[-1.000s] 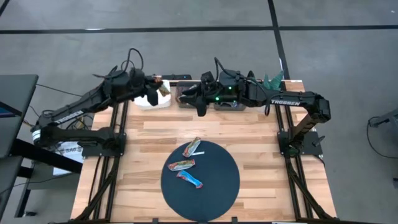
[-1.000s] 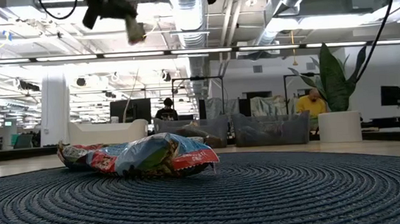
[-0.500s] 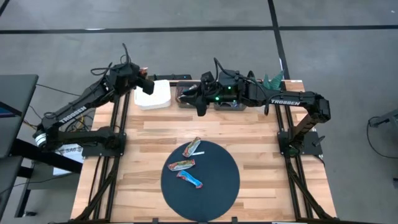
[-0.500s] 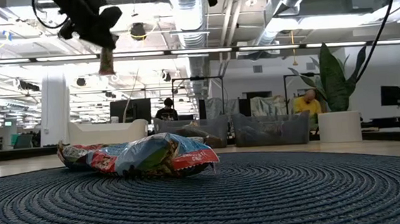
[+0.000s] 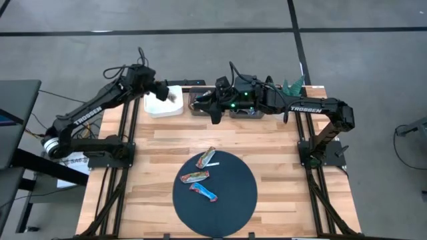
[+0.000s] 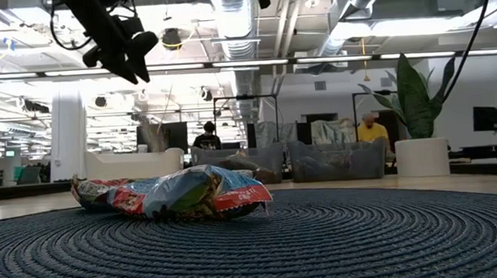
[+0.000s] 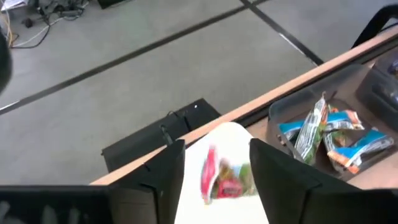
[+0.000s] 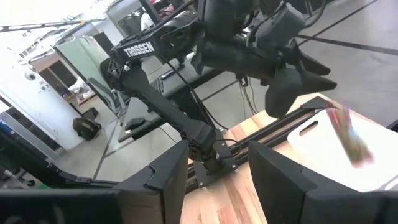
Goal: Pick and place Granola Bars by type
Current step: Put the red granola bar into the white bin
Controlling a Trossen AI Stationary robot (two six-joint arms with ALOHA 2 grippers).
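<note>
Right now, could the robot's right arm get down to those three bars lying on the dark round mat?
Probably yes. The right gripper hangs open beside the dark bin at the table's far edge, holding nothing, and the three bars on the round mat lie uncovered with nothing between.

The brand name TROSSEN stands in white capitals on the right arm's forearm link (image 5: 305, 108) in the high view, and again on the left arm's forearm link (image 5: 87, 117) there. In the right wrist view the same word shows on the left arm (image 8: 147, 48). The bar wrappers carry print too small to read.
</note>
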